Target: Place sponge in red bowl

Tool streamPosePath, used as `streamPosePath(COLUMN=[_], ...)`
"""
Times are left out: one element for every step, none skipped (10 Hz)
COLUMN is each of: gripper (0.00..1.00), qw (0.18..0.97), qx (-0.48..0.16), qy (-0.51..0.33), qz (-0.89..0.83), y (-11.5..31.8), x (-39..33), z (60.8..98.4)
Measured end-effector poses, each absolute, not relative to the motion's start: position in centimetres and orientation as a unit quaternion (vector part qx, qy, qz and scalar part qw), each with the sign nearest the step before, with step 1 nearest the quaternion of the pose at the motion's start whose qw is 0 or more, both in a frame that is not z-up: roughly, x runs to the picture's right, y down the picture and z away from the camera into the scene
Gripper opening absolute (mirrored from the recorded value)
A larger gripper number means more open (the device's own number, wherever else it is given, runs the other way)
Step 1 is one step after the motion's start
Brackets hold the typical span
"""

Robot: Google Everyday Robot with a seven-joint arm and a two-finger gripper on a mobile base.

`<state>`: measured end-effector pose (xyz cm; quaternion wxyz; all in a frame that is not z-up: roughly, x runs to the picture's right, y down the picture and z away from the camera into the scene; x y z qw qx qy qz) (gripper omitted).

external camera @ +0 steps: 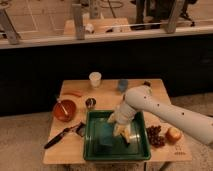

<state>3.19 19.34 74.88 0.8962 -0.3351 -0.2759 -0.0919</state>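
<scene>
The teal sponge [104, 138] is held in my gripper, above the dark green tray [90, 150]. The red bowl [65, 110], with a pale stick-like utensil in it, stands on the table left of the tray. My gripper [121, 131] hangs from the white arm [150, 107], which reaches in from the right. It points down over the middle of the tray.
On the wooden table [107, 92] stand a white cup [95, 78], a blue cup [122, 85] and a small metal cup [90, 102]. A black utensil [62, 136] lies front left. Grapes [154, 136] and a round fruit [173, 134] lie right of the tray.
</scene>
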Motion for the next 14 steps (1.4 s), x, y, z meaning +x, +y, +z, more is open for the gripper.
streamPosePath(gripper=[0.00,0.00,0.00,0.00,0.00,0.00,0.00,0.00,0.00,0.00,0.00,0.00,0.00,0.00], qw=[0.898,0.899,0.900,0.902,0.903,0.905,0.904,0.903,0.902,0.899,0.896,0.894,0.892,0.891], qx=[-0.331,-0.328,-0.323,-0.318,-0.312,-0.308,-0.308,-0.307,-0.308,-0.311,-0.315,-0.318,-0.321,-0.322], qy=[-0.278,-0.279,-0.281,-0.284,-0.285,-0.287,-0.290,-0.293,-0.299,-0.305,-0.310,-0.312,-0.316,-0.318], qz=[-0.087,-0.083,-0.078,-0.074,-0.071,-0.068,-0.066,-0.062,-0.054,-0.049,-0.045,-0.043,-0.044,-0.044], y=[18.5,17.7,16.4,14.8,12.6,10.3,8.9,7.9,7.2,7.1,7.3,7.5,7.7,7.8], x=[2.1,0.8,-0.8,-2.5,-4.4,-6.3,-7.8,-9.1,-10.6,-11.7,-12.5,-12.9,-13.6,-14.2], z=[74.7,74.6,74.5,74.5,74.4,74.7,75.3,76.2,77.4,78.5,79.4,79.8,80.2,80.5])
